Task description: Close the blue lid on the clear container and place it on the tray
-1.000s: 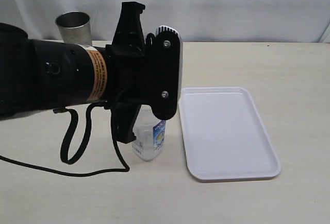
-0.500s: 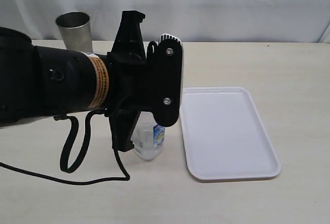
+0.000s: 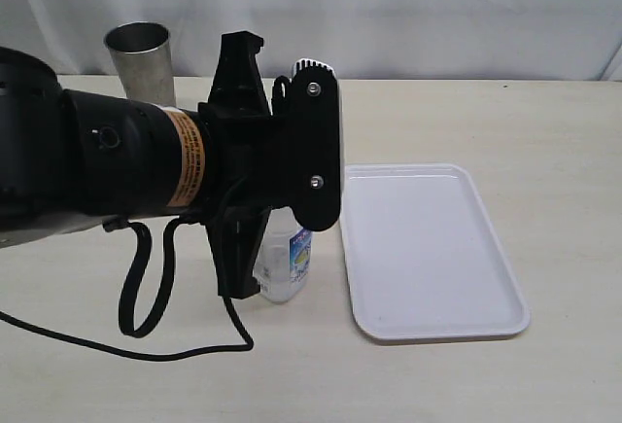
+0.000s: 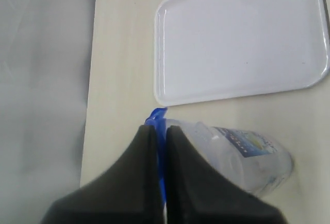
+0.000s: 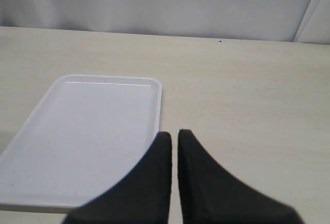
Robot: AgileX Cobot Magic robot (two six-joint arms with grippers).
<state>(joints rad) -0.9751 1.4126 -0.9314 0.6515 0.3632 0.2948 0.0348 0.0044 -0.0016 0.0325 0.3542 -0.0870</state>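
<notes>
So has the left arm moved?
Yes, the left arm dipped: its black top edge was above the rim of the steel cup, now just below it.

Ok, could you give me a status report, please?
Left gripper shut on the blue lid, on the clear container. Right gripper shut, empty. Container beside the tray; nothing between.
</notes>
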